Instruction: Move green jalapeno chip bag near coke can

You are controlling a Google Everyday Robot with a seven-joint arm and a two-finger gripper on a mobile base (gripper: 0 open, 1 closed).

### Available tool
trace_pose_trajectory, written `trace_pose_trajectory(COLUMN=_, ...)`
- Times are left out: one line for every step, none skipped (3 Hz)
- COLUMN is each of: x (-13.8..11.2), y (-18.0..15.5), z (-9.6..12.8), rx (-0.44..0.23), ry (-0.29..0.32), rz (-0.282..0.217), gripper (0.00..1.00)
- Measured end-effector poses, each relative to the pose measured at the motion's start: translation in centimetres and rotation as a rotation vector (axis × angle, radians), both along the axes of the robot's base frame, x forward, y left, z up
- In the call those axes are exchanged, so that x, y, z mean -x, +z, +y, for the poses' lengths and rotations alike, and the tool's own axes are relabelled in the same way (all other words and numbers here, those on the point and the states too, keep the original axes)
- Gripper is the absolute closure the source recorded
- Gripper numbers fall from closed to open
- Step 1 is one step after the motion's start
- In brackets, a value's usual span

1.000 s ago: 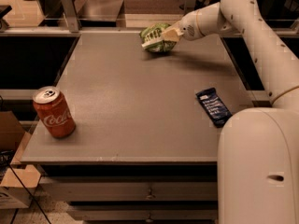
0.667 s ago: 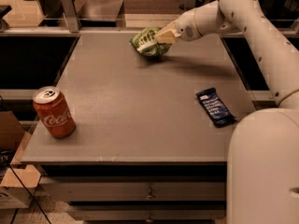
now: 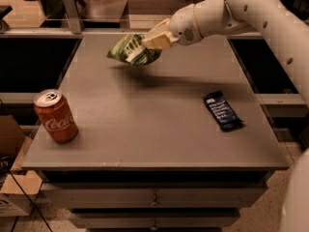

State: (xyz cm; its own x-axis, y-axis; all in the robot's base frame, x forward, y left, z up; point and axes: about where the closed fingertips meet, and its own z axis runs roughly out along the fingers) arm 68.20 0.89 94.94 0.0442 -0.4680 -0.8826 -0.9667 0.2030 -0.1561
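One snack bag, the green jalapeno chip bag (image 3: 131, 50), hangs in the upper middle of the frame, pinched at its right end by the gripper (image 3: 153, 40). The cream-coloured fingers (image 3: 155, 35) are drawn in narrow on the crumpled edge of the bag and grip it. The bag is light green with pale markings and a darker green patch. Its foil is creased and puffed, and it tilts so that its left end points down and to the left. It appears lifted off the surface, with a soft shadow on the table just below and to the right of it. The white arm (image 3: 241, 8) reaches in from the upper right corner.

The coke can (image 3: 55, 116) stands upright at the left edge of the frame, near the front left corner of the table, well apart from the bag. It is red-orange with white script and a silver top.

The table (image 3: 145, 129) is a flat grey-brown top. A dark blue bar wrapper (image 3: 222, 111) lies flat on its right side, angled. Below the front edge are grey drawers (image 3: 154, 197). A cardboard box (image 3: 12, 178) sits on the floor at the lower left, and dark recesses flank the table on both sides
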Motion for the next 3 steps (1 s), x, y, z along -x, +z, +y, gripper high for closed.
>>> trace_pose_trajectory(x=1.6, y=-0.3, z=1.4, rx=0.003, ry=0.034, rz=0.011, gripper=1.00)
trace_pose_trajectory(x=1.5, y=-0.2, z=1.4, rx=0.004, ry=0.034, rz=0.011, gripper=1.00)
trace_pose_trajectory(x=4.3, y=-0.6, z=3.8, rx=0.036, ry=0.121, rz=-0.004, gripper=1.00)
